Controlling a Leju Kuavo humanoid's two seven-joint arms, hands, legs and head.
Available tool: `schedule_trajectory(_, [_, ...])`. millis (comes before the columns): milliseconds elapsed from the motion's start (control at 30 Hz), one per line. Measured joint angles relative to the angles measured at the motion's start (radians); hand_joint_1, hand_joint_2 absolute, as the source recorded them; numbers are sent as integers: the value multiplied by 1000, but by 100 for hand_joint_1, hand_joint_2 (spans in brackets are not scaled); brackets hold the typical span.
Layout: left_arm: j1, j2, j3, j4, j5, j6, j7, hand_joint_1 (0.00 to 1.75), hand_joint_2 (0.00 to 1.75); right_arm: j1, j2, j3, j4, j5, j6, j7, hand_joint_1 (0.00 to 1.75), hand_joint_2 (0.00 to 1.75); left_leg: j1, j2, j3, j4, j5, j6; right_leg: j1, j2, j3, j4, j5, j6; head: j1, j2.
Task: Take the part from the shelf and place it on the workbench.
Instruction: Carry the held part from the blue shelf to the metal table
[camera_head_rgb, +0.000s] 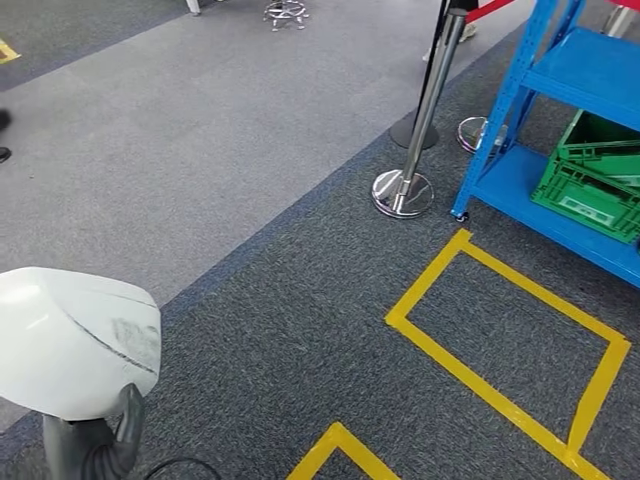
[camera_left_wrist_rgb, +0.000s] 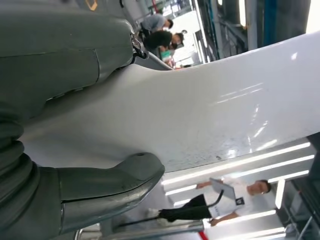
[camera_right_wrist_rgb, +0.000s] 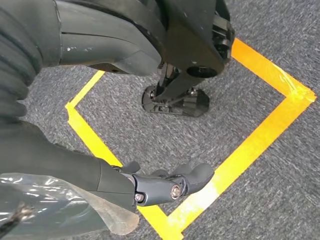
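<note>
A smooth white curved part (camera_head_rgb: 75, 340) sits at the lower left of the head view, gripped from below by my left hand (camera_head_rgb: 98, 445). In the left wrist view the same white part (camera_left_wrist_rgb: 196, 115) spans the picture, with the left hand (camera_left_wrist_rgb: 94, 190) clamped on it, thumb on one side and grey fingers on the other. My right hand (camera_right_wrist_rgb: 151, 180) hangs low over the carpet, fingers loosely curled and held together, with nothing in it. The blue shelf (camera_head_rgb: 573, 70) stands at the far right.
Green crates (camera_head_rgb: 596, 170) lie on the shelf's lowest level. A chrome stanchion (camera_head_rgb: 423, 110) with a red belt stands left of the shelf. Yellow tape squares (camera_head_rgb: 498, 340) mark the dark carpet ahead. Behind the part, the left wrist view catches a person (camera_left_wrist_rgb: 234, 195) standing in the room.
</note>
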Motion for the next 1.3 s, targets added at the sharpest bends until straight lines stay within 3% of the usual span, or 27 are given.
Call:
schedule_trajectory(67, [-8,0,-16,8,-3,9,0,175,175,-2,-2,-10,-2,2,5,0,0,175,0,-20,-5,-4,7,13,-3,-7,7,-2,-2,13,0,0])
schedule_trajectory(133, [-14,1,-28,13,-4,14,0,175,175,-3,-4,-17,-4,5,7,0,0,175,4,-39,-4,-15,17,28,-5,33,-9,33,-31,21,5,0])
schedule_trajectory(200, [-21,2,-36,17,-3,17,0,175,175,-1,-6,-24,-6,8,8,0,0,175,5,-58,-5,-20,23,38,-5,93,-69,154,-94,21,13,0])
schedule_trajectory(233, [-23,2,-40,20,-2,18,0,175,175,1,-7,-26,-6,10,9,0,0,175,3,-70,-7,-19,24,40,-4,108,-107,228,-122,21,14,0])
schedule_trajectory(267, [-24,3,-43,22,-2,19,0,175,175,4,-7,-29,-6,12,9,0,0,175,2,-82,-7,-19,24,41,-3,114,-137,281,-134,20,15,0])
schedule_trajectory(300, [-24,3,-47,25,-3,21,0,175,175,5,-8,-30,-6,14,9,0,0,175,1,-96,-7,-19,24,41,-3,116,-151,296,-124,19,14,0])
schedule_trajectory(333, [-25,4,-50,27,-3,23,0,175,175,6,-8,-32,-6,16,9,0,0,175,0,-111,-5,-18,24,41,-3,119,-144,269,-94,18,15,0])
schedule_trajectory(367, [-25,5,-52,29,-4,25,0,175,175,6,-9,-34,-6,17,9,0,0,175,0,-125,-4,-17,24,40,-4,129,-122,208,-51,16,15,0])
schedule_trajectory(400, [-25,5,-54,30,-5,27,0,175,175,6,-10,-35,-6,18,10,0,0,175,0,-138,-4,-14,23,39,-5,154,-95,137,-12,14,15,0])
schedule_trajectory(433, [-27,6,-54,31,-5,28,0,175,175,6,-11,-38,-6,19,10,0,0,175,0,-152,-7,-9,21,35,-8,178,-68,74,12,11,14,0])
schedule_trajectory(500, [-28,7,-55,32,-6,29,0,175,175,7,-13,-41,-6,20,10,0,0,175,1,-176,-18,1,21,24,-9,207,-42,18,25,7,14,0])
schedule_trajectory(567, [-27,8,-56,33,-7,29,0,175,175,6,-14,-43,-6,20,11,-1,0,175,5,-198,-30,5,26,12,-8,187,-37,15,26,-1,14,0])
schedule_trajectory(600, [-26,9,-56,33,-7,30,0,175,175,5,-15,-44,-6,21,11,-1,0,175,4,-188,-35,13,21,7,-9,174,-36,12,29,-6,13,0])
schedule_trajectory(633, [-28,10,-56,33,-8,30,0,175,175,4,-15,-44,-6,21,11,-1,0,175,4,-164,-46,36,5,1,-10,159,-35,9,31,-12,10,0])
schedule_trajectory(700, [-32,12,-57,35,-11,31,0,175,175,3,-16,-46,-7,24,11,-2,0,175,5,-100,-90,140,-60,-11,-8,126,-35,6,33,-19,4,0])
schedule_trajectory(767, [-36,14,-60,37,-15,34,0,175,175,4,-16,-51,-7,29,11,-2,0,175,11,-75,-139,260,-116,-20,-5,91,-40,6,31,-21,2,0])
schedule_trajectory(800, [-36,16,-61,38,-16,35,0,175,175,4,-17,-53,-7,32,11,-2,0,175,14,-72,-145,283,-119,-22,-5,75,-44,6,30,-21,2,0])
schedule_trajectory(833, [-36,17,-61,40,-18,37,0,175,175,3,-17,-55,-7,35,11,-2,0,175,16,-69,-130,266,-104,-23,-5,59,-47,6,30,-20,2,0])
schedule_trajectory(867, [-36,17,-62,41,-21,39,0,175,175,1,-17,-56,-7,36,11,-3,0,175,17,-61,-96,211,-77,-23,-5,44,-47,6,29,-19,2,0])
schedule_trajectory(933, [-37,19,-63,42,-26,41,0,175,175,-1,-16,-59,-7,40,11,-4,0,175,15,-20,-11,67,-32,-19,-2,20,-40,7,27,-12,2,0])
schedule_trajectory(967, [-37,19,-65,42,-28,42,0,175,175,-2,-16,-60,-7,42,11,-5,0,175,12,-5,15,20,-22,-13,0,11,-35,7,27,-7,4,0])
schedule_trajectory(1000, [-38,20,-67,43,-30,43,0,175,175,-3,-16,-61,-7,44,11,-6,0,175,8,4,24,-2,-20,-7,0,2,-31,8,27,-1,7,0])
schedule_trajectory(1067, [-36,21,-70,43,-35,46,0,175,175,-6,-16,-64,-8,49,11,-8,0,175,2,-14,17,-5,-15,6,-2,-13,-27,5,30,12,11,0])
schedule_trajectory(1100, [-34,22,-71,43,-37,47,0,175,175,-7,-15,-66,-8,51,12,-9,0,175,2,-24,15,-8,-11,14,-5,-5,-28,8,25,18,11,0])
schedule_trajectory(1167, [-33,23,-74,43,-40,48,0,175,175,-8,-14,-68,-9,54,12,-11,0,175,6,-42,16,-17,-2,27,-7,41,-47,46,-6,24,15,0])
schedule_trajectory(1233, [-34,23,-76,44,-44,49,0,175,175,-5,-13,-69,-9,56,14,-12,0,175,5,-62,13,-18,2,35,-7,96,-112,182,-73,22,20,0])
schedule_trajectory(1300, [-34,24,-77,45,-46,49,0,175,175,-2,-13,-71,-9,58,15,-13,0,175,0,-90,12,-18,3,37,-3,114,-174,302,-107,17,22,0])
